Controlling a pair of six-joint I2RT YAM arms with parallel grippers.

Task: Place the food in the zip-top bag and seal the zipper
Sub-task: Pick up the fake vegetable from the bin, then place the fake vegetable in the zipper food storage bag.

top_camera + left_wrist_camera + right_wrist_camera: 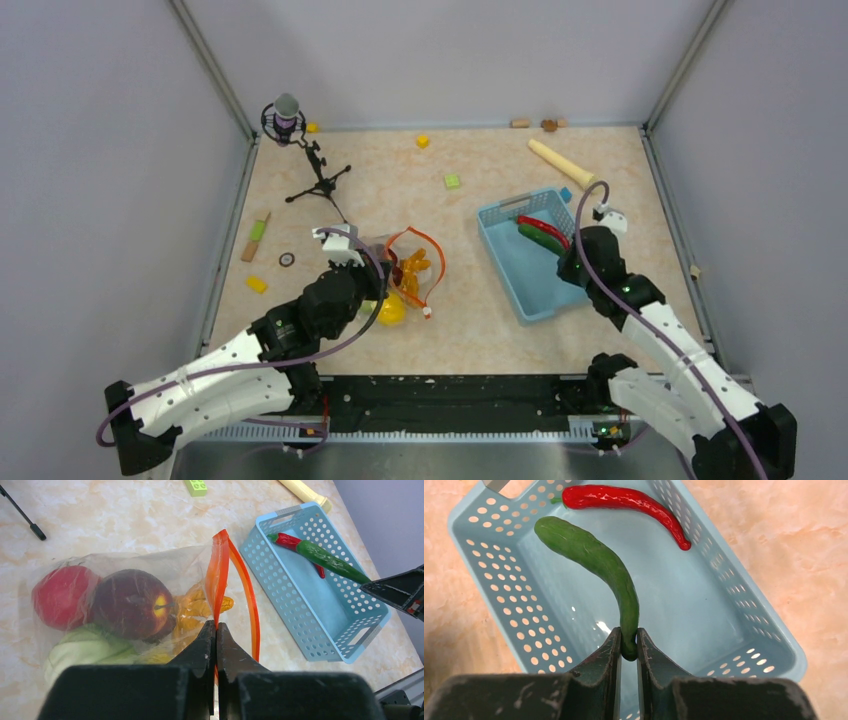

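Left claw [216,630] tight on the zipper [220,575], right claw [628,645] tight on green piece [594,555].

Glossy chili [624,502] (perforated plastic basket [489,555])

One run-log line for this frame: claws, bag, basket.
left claw shut on zipper | right claw shut on green vegetable in basket | bag open, holds food | red chili in basket
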